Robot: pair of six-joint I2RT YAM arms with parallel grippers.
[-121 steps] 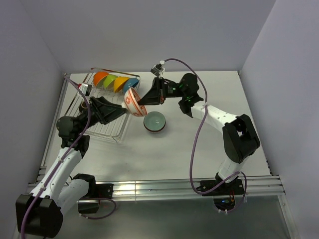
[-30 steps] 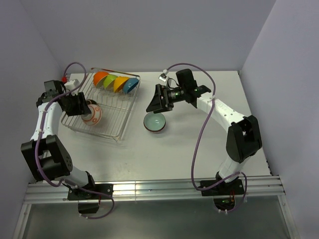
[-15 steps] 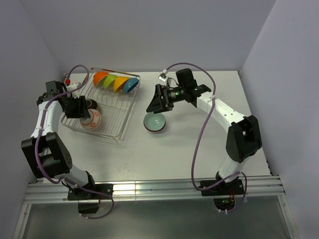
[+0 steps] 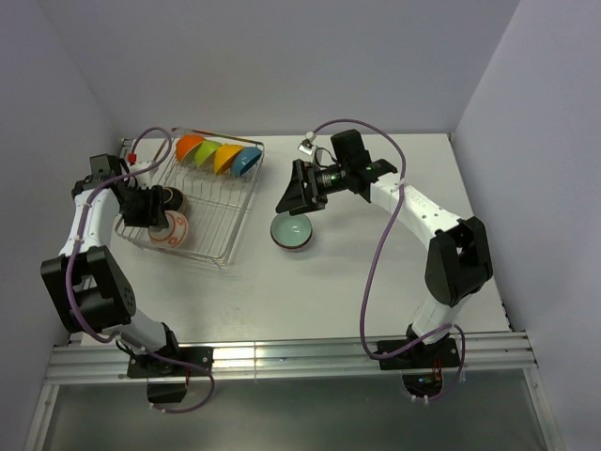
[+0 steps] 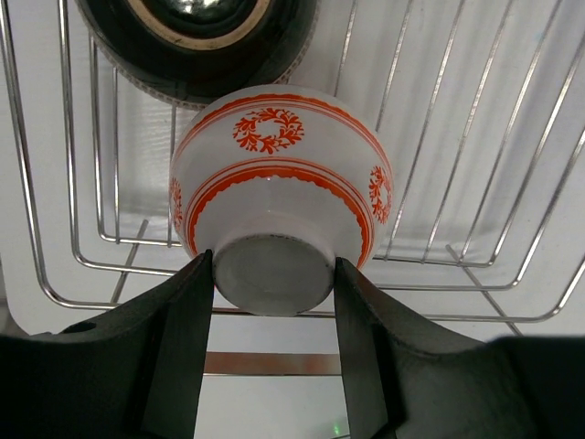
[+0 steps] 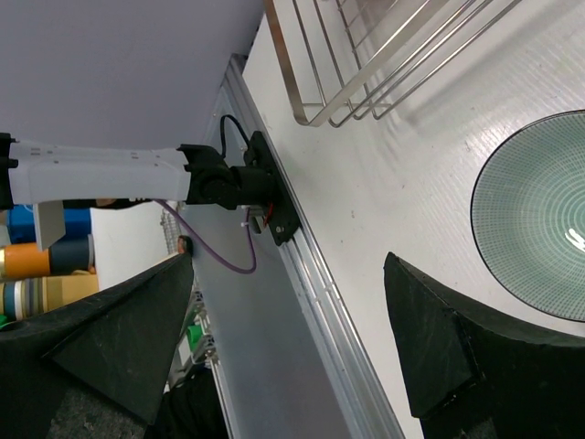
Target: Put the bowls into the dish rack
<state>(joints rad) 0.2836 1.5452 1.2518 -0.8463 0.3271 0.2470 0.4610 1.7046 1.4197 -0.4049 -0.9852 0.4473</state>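
Observation:
My left gripper (image 4: pixel 159 222) is shut on the foot of a white bowl with an orange-red pattern (image 5: pixel 279 174), its fingers (image 5: pixel 178 338) pressing either side of the base. That bowl (image 4: pixel 173 229) lies tilted over the near left part of the dish rack (image 4: pixel 222 222), just in front of a dark bowl (image 5: pixel 196 41). Orange (image 4: pixel 191 147), green (image 4: pixel 208 152), yellow (image 4: pixel 226 158) and blue (image 4: pixel 248 161) bowls stand on edge along the rack's far row. A pale teal bowl (image 4: pixel 292 231) sits on the table right of the rack. My right gripper (image 4: pixel 293 194) hovers open just beyond it, holding nothing.
The rack's wire rim (image 5: pixel 274 315) runs under the held bowl. In the right wrist view the rack's corner (image 6: pixel 356 87) is at the top and the teal bowl (image 6: pixel 539 229) at the right edge. Walls close the table on three sides.
My left gripper has carried the patterned bowl well to the left and down into the rack's near left corner. The right arm has moved lower and opened its gripper.

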